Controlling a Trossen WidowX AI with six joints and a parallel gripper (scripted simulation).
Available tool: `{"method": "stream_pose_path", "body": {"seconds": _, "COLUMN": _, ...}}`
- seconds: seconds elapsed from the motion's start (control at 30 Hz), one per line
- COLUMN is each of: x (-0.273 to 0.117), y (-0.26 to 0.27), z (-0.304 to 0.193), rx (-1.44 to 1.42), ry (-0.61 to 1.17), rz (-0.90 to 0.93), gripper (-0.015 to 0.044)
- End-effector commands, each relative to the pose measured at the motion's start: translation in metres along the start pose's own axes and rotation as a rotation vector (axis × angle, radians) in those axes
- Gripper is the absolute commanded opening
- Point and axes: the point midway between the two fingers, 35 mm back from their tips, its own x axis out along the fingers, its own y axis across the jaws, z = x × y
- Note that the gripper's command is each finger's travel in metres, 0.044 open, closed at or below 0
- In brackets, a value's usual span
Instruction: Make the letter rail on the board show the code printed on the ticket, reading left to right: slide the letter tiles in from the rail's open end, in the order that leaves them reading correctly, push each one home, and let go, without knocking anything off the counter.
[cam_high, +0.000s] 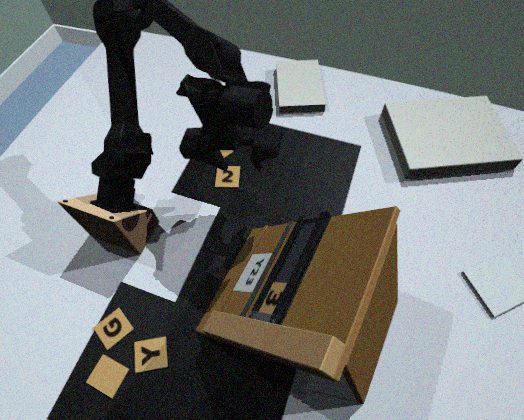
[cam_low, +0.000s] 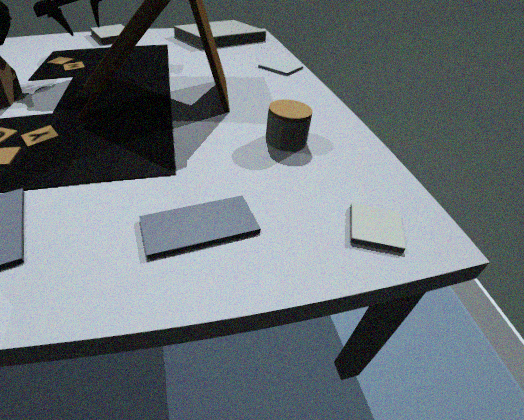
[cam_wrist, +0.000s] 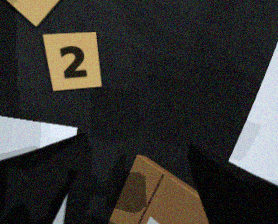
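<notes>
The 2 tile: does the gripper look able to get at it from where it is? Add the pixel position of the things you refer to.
Probably yes: the 2 tile (cam_high: 227, 176) (cam_wrist: 73, 62) lies face up on the black mat (cam_high: 320, 165) (cam_low: 145, 65) (cam_wrist: 175, 65), nothing on it. The gripper (cam_wrist: 139, 145) is open and empty, though likely needs to shift over first.

The 3 tile (cam_high: 272, 298) sits in the rail (cam_high: 298, 250), beside the Y23 ticket (cam_high: 254, 272).

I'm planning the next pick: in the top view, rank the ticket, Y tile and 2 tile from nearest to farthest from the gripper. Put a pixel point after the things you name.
1. 2 tile (cam_high: 227, 176) (cam_low: 74, 66) (cam_wrist: 73, 61): right by the gripper (cam_high: 241, 166) (cam_low: 85, 30) (cam_wrist: 139, 145).
2. Ticket (cam_high: 253, 272) (cam_wrist: 152, 221): near picture centre.
3. Y tile (cam_high: 150, 355) (cam_low: 40, 135): lower left.
</notes>
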Motion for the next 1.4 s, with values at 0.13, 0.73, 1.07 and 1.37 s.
{"method": "stream_pose_path", "body": {"seconds": 0.13, "x": 0.039, "y": 0.050, "z": 0.041, "rx": -0.146, "ry": -0.005, "rz": 0.200, "gripper": 0.0340}}
{"method": "stream_pose_path", "body": {"seconds": 0.73, "x": 0.073, "y": 0.066, "z": 0.047, "rx": -0.160, "ry": -0.008, "rz": 0.216, "gripper": 0.0340}}
{"method": "stream_pose_path", "body": {"seconds": 1.07, "x": 0.076, "y": 0.067, "z": 0.047, "rx": -0.161, "ry": -0.008, "rz": 0.216, "gripper": 0.0340}}
{"method": "stream_pose_path", "body": {"seconds": 1.37, "x": 0.089, "y": 0.070, "z": 0.047, "rx": -0.160, "ry": -0.009, "rz": 0.215, "gripper": 0.0340}}
